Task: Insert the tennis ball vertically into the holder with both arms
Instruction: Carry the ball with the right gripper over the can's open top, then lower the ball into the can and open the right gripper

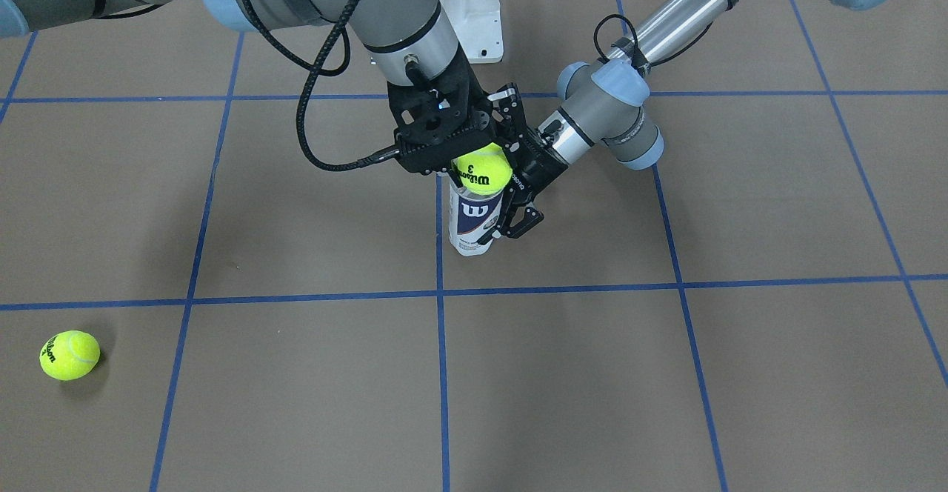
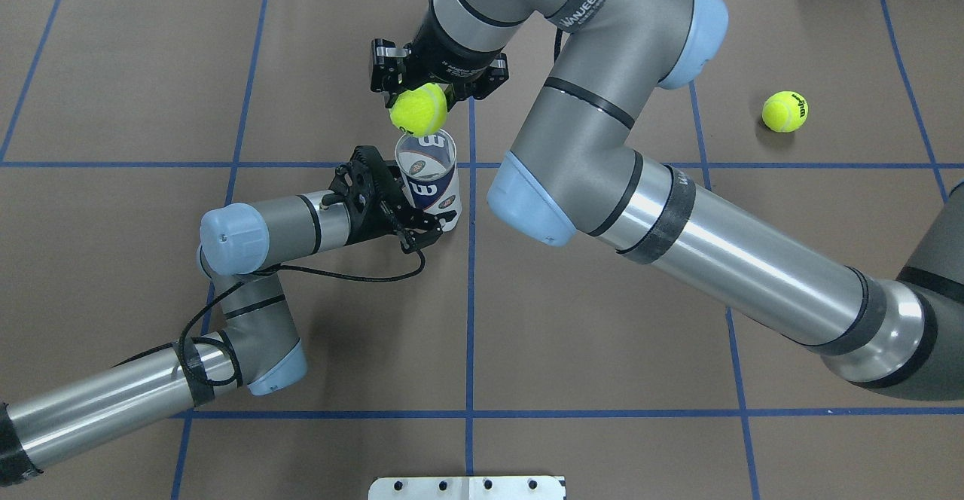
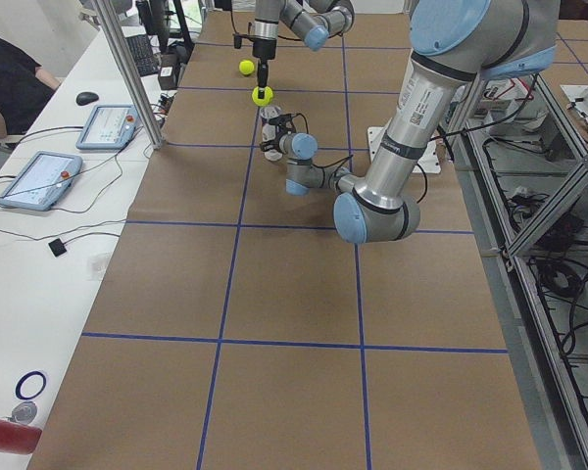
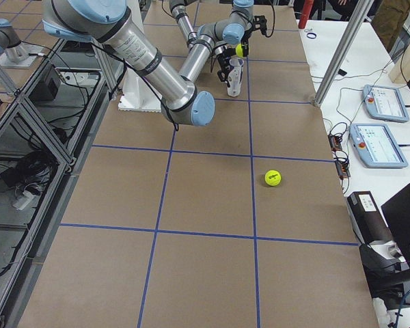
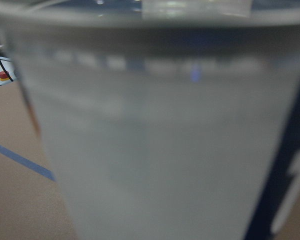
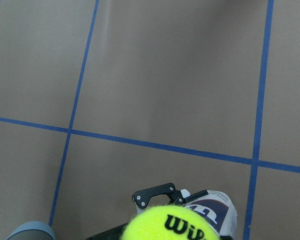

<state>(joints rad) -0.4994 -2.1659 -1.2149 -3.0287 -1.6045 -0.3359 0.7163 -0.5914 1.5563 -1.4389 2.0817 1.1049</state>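
Observation:
The holder [image 2: 431,186], a clear Wilson can with a navy-and-white label, stands upright on the brown table with its mouth open. My left gripper [image 2: 410,208] is shut on the holder's side from the left; it also shows in the front view [image 1: 512,203]. The holder [image 5: 160,140] fills the left wrist view as a blur. My right gripper [image 2: 419,101] is shut on a yellow tennis ball [image 2: 418,109] and holds it just above the holder's mouth, slightly to the far side. The held ball [image 1: 483,169] hides the holder's rim [image 1: 472,221] in the front view, and it shows low in the right wrist view [image 6: 172,225].
A second tennis ball [image 2: 784,111] lies loose on the table at the far right, also in the front view [image 1: 69,355]. The white pedestal base [image 2: 467,487] sits at the robot's edge. Side benches hold tablets [image 3: 39,178], with a person [image 3: 10,78] beside them.

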